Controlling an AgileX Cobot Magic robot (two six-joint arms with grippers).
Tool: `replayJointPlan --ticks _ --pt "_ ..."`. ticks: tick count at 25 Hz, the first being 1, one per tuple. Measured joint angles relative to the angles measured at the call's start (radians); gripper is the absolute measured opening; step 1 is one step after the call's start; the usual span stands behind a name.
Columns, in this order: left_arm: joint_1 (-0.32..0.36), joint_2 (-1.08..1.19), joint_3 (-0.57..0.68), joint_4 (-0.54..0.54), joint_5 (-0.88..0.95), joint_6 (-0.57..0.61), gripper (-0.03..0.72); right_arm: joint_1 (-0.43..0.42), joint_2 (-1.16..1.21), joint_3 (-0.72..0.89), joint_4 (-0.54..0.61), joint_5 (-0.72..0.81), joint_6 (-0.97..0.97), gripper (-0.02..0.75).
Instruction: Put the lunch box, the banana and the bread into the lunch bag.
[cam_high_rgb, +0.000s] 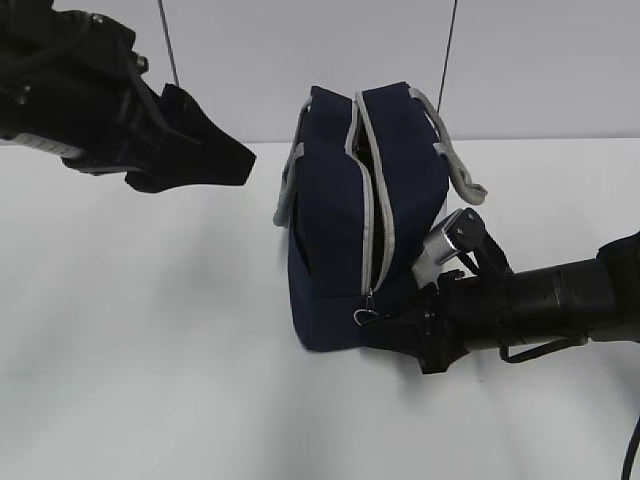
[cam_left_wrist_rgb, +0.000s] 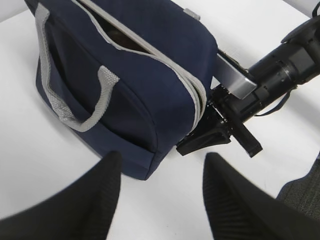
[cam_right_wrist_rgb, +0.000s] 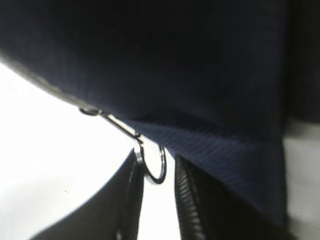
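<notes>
The navy lunch bag (cam_high_rgb: 340, 220) stands on the white table, its grey zipper still gaping near the top; it also shows in the left wrist view (cam_left_wrist_rgb: 135, 80) and fills the right wrist view (cam_right_wrist_rgb: 200, 75). The lunch box, banana and bread are out of view. My right gripper (cam_high_rgb: 385, 322) lies low at the bag's bottom front corner. Its fingers stand narrowly apart (cam_right_wrist_rgb: 156, 165) around the metal zipper pull ring (cam_right_wrist_rgb: 163, 162), which touches the left finger only. My left gripper (cam_high_rgb: 225, 165) hangs open and empty above the table left of the bag, its fingers spread wide (cam_left_wrist_rgb: 162, 165).
The right arm (cam_high_rgb: 540, 300) lies low across the table on the right and shows in the left wrist view (cam_left_wrist_rgb: 280, 75). Two thin dark rods (cam_high_rgb: 170, 45) hang behind the bag. Bare white table (cam_high_rgb: 150, 350) lies left of and in front of the bag.
</notes>
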Motion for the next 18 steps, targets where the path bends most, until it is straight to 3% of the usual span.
replayJointPlan --ticks 13,18 --pt "0.0 0.0 0.0 0.009 0.0 0.0 0.38 0.0 0.0 0.0 -0.002 0.026 -0.001 0.15" --pt "0.0 0.0 0.0 0.01 0.003 0.0 0.38 0.0 0.0 0.0 -0.026 0.026 -0.002 0.02"
